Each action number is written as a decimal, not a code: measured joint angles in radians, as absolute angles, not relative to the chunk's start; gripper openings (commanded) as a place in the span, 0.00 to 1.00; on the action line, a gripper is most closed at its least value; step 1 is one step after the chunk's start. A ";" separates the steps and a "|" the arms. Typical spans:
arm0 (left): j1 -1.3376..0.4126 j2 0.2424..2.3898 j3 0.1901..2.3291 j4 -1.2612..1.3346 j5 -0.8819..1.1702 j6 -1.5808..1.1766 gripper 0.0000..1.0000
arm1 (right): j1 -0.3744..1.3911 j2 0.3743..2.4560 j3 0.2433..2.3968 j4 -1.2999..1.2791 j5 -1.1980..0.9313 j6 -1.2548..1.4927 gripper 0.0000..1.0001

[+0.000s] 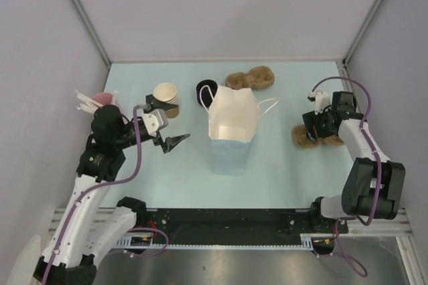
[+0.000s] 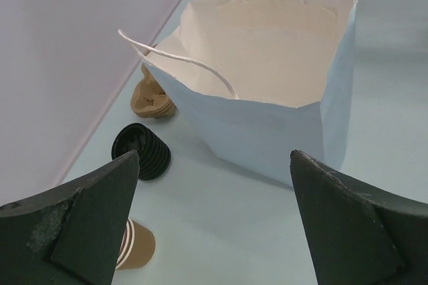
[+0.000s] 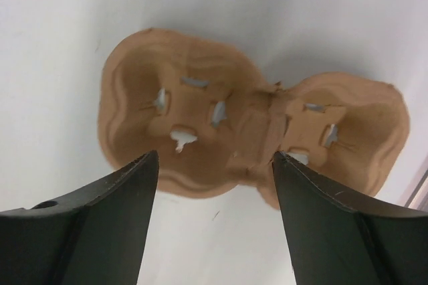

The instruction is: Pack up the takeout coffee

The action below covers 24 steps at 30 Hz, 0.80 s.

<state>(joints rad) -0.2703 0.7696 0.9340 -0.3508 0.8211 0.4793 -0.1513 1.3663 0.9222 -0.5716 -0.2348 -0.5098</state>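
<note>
No single kraft cup shows on its own. A stack of nested tan cups (image 1: 167,96) stands upright at the back left; its base shows in the left wrist view (image 2: 138,247). A stack of black lids (image 1: 206,90) lies beside it (image 2: 142,151). The open white paper bag (image 1: 231,131) stands mid-table, and its inside looks empty (image 2: 267,64). My left gripper (image 1: 168,123) is open and empty (image 2: 214,158), facing the bag from the left. My right gripper (image 1: 313,128) is open and empty (image 3: 215,158), hovering over a tan pulp cup carrier (image 1: 309,139) (image 3: 247,124).
A second pulp carrier (image 1: 251,79) lies behind the bag (image 2: 150,101). A pink cup of white stirrers (image 1: 100,101) stands at the far left by the wall. The bag's string handles (image 1: 267,106) stick out to the left and right. Walls close in on three sides.
</note>
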 measured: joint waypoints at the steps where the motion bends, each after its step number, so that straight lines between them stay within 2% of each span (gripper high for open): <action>1: -0.271 0.755 0.924 -0.356 0.815 0.484 1.00 | -0.154 1.382 0.928 -0.556 -0.223 -0.503 0.74; 7: -0.271 0.712 0.843 -0.378 0.787 0.498 1.00 | -0.170 1.431 0.956 -0.496 -0.178 -0.488 0.74; 18: -0.271 0.701 0.817 -0.409 0.776 0.498 1.00 | -0.212 1.549 0.983 -0.483 -0.161 -0.490 0.66; 24: -0.271 0.698 0.817 -0.410 0.776 0.498 1.00 | -0.213 1.591 0.986 -0.484 -0.154 -0.488 0.56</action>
